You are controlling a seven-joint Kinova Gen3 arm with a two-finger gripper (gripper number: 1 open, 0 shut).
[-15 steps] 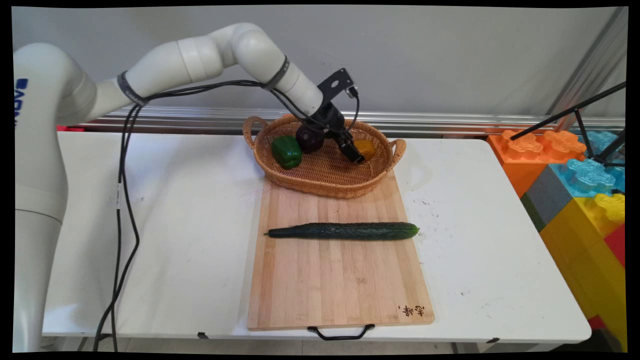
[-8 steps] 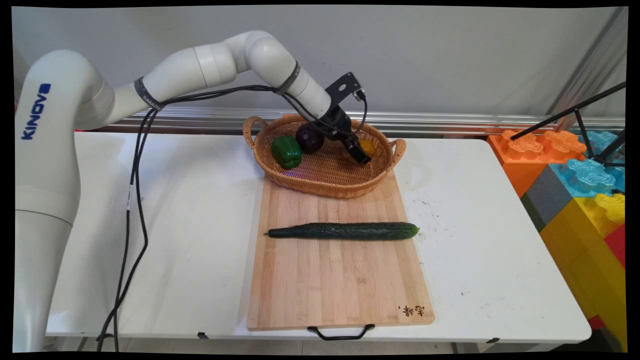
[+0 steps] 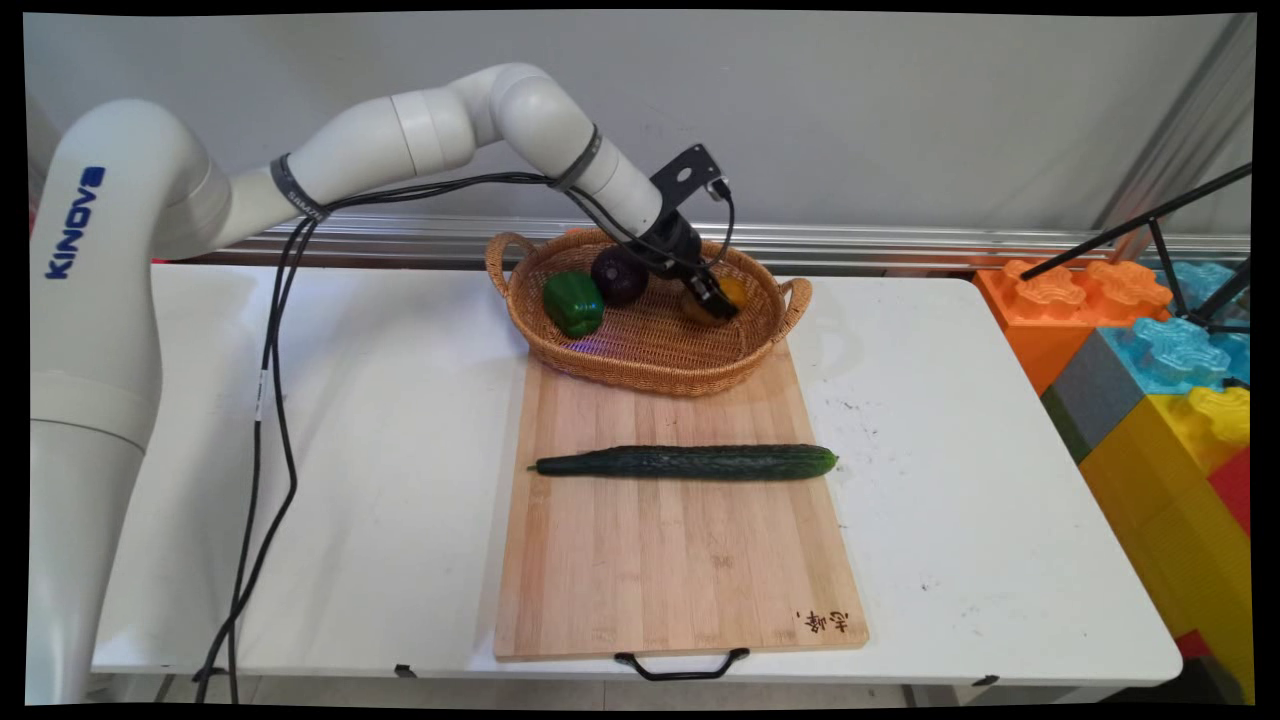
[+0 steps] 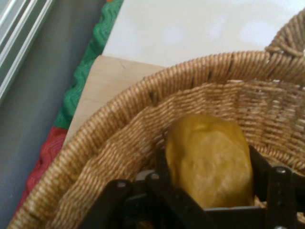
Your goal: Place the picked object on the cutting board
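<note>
My gripper [image 3: 718, 305] reaches down into the right half of a woven basket [image 3: 650, 385]. It is shut on a yellow-orange vegetable [image 3: 735, 292] lying against the basket's right wall. In the hand view the yellow vegetable [image 4: 209, 162] fills the space in the gripper [image 4: 207, 150], a black finger pressed on each side, with the basket wall [image 4: 143, 90] curving behind it. A green pepper [image 3: 573, 303] and a dark purple round vegetable [image 3: 619, 276] lie in the basket's left half, apart from the gripper.
A long cucumber [image 3: 690, 462] lies across a wooden cutting board [image 3: 680, 580] in front of the basket. Large coloured building blocks [image 3: 1150, 350] and a black tripod leg [image 3: 1180, 230] stand at the table's right end. Black cables [image 3: 265, 400] hang at the left.
The arm shifted slightly right and the gripper went down beside the yellow vegetable, then its fingers drew together onto it. The other vegetables stayed put.
</note>
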